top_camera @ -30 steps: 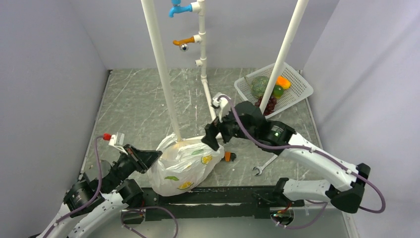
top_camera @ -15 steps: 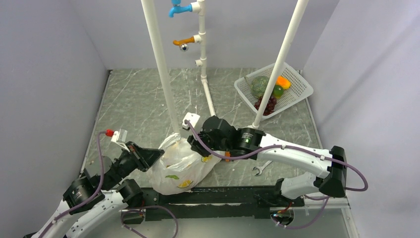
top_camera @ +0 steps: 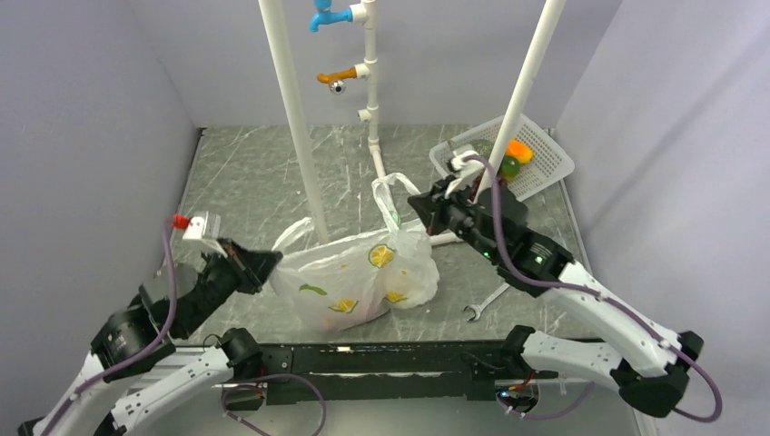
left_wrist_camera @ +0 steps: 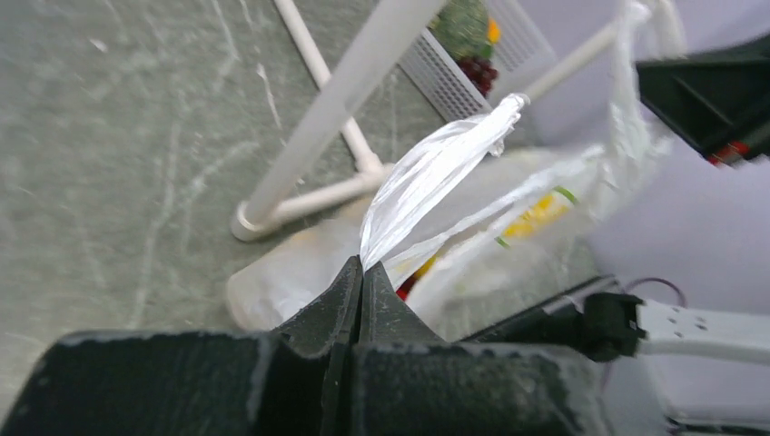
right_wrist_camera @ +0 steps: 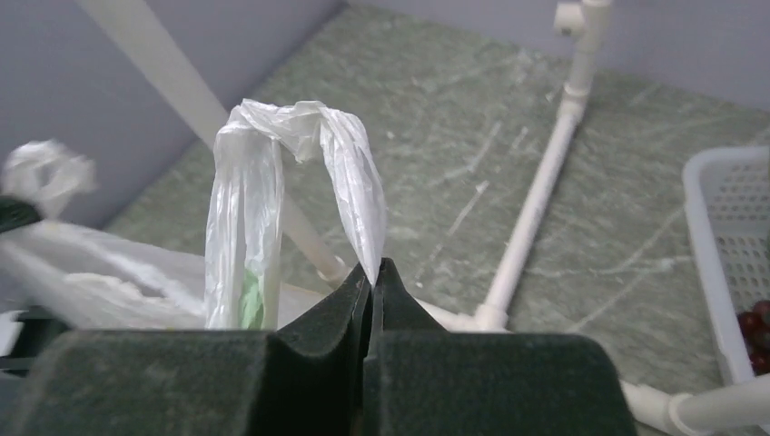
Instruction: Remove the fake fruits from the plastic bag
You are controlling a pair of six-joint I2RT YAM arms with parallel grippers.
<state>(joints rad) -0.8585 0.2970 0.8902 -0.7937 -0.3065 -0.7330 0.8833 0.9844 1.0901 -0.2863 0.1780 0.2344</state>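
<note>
Stretched wider than a second ago, the plastic bag (top_camera: 350, 282) hangs between the arms, its fake fruits apparently all still inside. The left gripper (left_wrist_camera: 360, 270) and the right gripper (right_wrist_camera: 372, 268) each pinch a loop handle tight. Opening the mouth has begun; the emptying is left.
</note>
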